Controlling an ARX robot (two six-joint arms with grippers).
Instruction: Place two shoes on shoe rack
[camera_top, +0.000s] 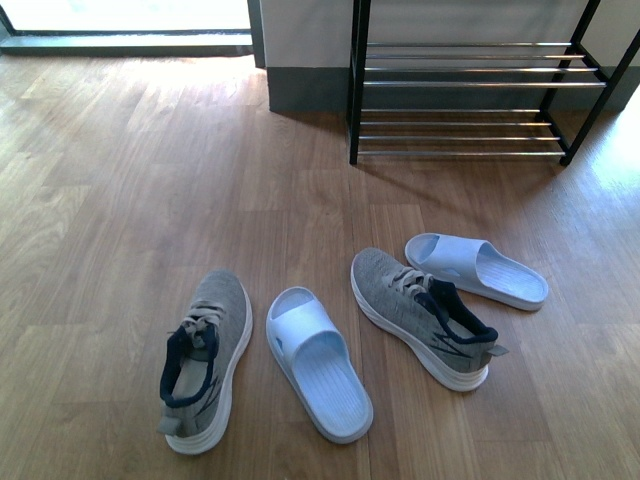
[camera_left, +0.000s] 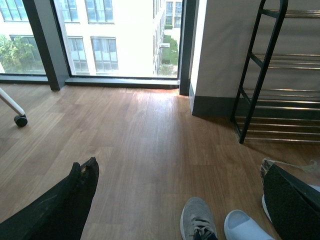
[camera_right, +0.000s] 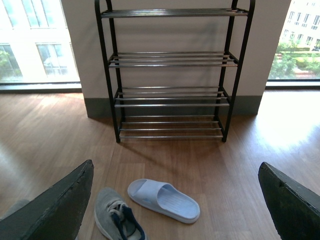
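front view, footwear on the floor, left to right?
left grey sneaker → near pale-blue slide → right grey sneaker → far pale-blue slide

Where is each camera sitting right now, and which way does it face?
Front: on the body, looking down and ahead at two sneakers, two slippers, the shoe rack beyond; no arm shows.
Left wrist: on the left arm, facing the windows; left gripper open, fingers at both edges.
Right wrist: facing the rack squarely; right gripper open likewise.
Shared: all see the rack; front and right wrist share the sneaker and slipper nearest it.
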